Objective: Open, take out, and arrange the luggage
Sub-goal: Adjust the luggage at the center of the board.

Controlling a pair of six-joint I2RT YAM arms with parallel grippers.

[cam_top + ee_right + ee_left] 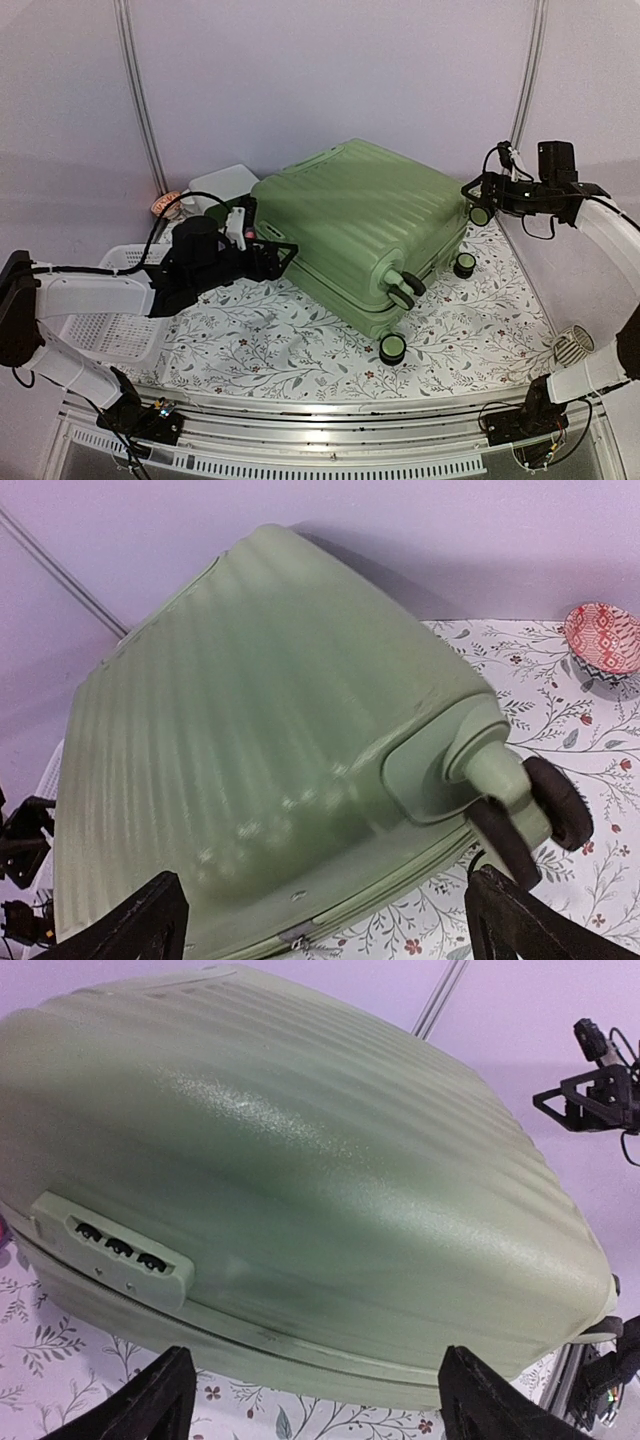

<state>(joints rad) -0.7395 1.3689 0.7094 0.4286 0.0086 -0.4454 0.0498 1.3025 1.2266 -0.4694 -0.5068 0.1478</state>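
Opening stage: we see the luggage [360, 235] lying shut at mid-table, contents hidden, the left gripper [315, 1390] spread wide before its combination lock [115, 1250] and the right gripper [320, 920] spread wide near the far-right wheel [480, 214], so we judge the lock must next be released; the left basket [110, 335] shows nothing inside.

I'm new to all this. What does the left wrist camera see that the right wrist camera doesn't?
Only the left wrist view shows the combination lock on the luggage. Only the right wrist view shows the red patterned bowl and, clearly, the black wheels. Both show the ribbed green shell, the floral tablecloth, and an open gripper at the bottom edge: the left gripper in one, the right gripper in the other.
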